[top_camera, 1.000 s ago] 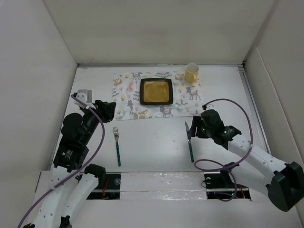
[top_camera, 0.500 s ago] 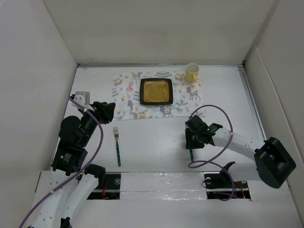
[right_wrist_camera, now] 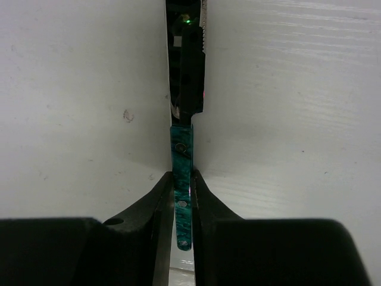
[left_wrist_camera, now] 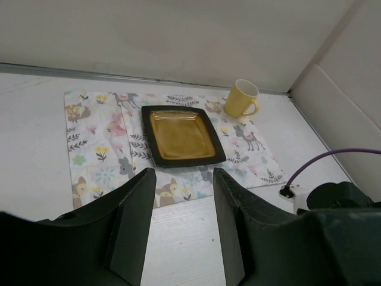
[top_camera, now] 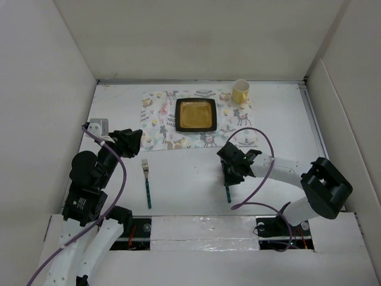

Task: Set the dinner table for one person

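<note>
On the white dinner table (top_camera: 184, 179) lies a knife (top_camera: 228, 193) with a teal handle (right_wrist_camera: 183, 149) and a dark blade (right_wrist_camera: 186, 59). My right gripper (top_camera: 228, 173) is shut on that handle, its jaws pressed to both sides (right_wrist_camera: 182, 179). I cannot tell whether the knife is lifted. A teal-handled fork (top_camera: 146, 182) lies left of centre. My left gripper (top_camera: 132, 140) hovers above the table's left side, open and holding nothing (left_wrist_camera: 183, 179). It points toward the printed mat (left_wrist_camera: 95, 140).
The floral mat (top_camera: 156, 122) at the back carries a dark square plate (top_camera: 195, 114) with an amber centre (left_wrist_camera: 181, 135). A yellow mug (top_camera: 240, 91) stands on the mat's right corner (left_wrist_camera: 241, 99). White walls border the table on three sides.
My right gripper has swung left and lower over the knife and closed on its handle; the knife now sits further left. The left arm has drifted slightly left.
</note>
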Available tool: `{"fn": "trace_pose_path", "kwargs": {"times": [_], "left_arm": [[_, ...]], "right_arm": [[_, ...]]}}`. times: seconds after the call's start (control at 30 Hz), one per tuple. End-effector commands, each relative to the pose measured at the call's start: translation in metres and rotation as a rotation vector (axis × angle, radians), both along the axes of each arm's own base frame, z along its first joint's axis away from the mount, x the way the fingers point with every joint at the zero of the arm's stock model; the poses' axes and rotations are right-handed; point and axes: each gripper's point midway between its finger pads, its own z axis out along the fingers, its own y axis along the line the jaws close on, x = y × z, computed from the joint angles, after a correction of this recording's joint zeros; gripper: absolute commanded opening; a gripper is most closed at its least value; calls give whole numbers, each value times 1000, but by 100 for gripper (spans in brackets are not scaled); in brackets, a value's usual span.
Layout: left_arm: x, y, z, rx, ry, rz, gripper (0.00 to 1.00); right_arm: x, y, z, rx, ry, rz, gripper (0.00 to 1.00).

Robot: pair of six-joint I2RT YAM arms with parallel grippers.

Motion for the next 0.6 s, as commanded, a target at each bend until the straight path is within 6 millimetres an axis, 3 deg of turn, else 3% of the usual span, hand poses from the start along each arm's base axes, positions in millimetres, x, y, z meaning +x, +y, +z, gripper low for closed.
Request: {"fn": "trace_pose_path", "kwargs": {"times": [0.0,0.07,0.2,0.23,0.3,0.33,0.43,0.47,0.53,0.57], "left_arm": [[-6,3,25,-18,-76,7,40],[-6,3,23,-17,-71,9,40],[-4,-1,20,-13,-61,-8,40],[-3,-1,19,-14,-59,-7,40],[-4,-1,20,-17,-62,-8,40],[-4,-1,20,-17,-62,-10,40],[-2,1,18,-13,-55,5,40],[-2,0,18,-15,-56,4,40],[-2,1,20,-17,-62,4,40],[-1,0,19,-15,-59,4,40]], "right_arm": [[-20,-18,-21,-137,51,-8,0],[-17,-13,-10,-130,5,-6,0],[5,-3,41,-99,-122,2,0],[20,3,62,-83,-183,17,0],[38,-1,83,-82,-229,8,0],[59,-1,100,-68,-280,3,0],[86,-2,119,-44,-332,23,0],[109,1,133,-1,-387,-5,0],[134,1,132,-8,-404,3,0],[163,-2,144,17,-467,-40,0]]}}
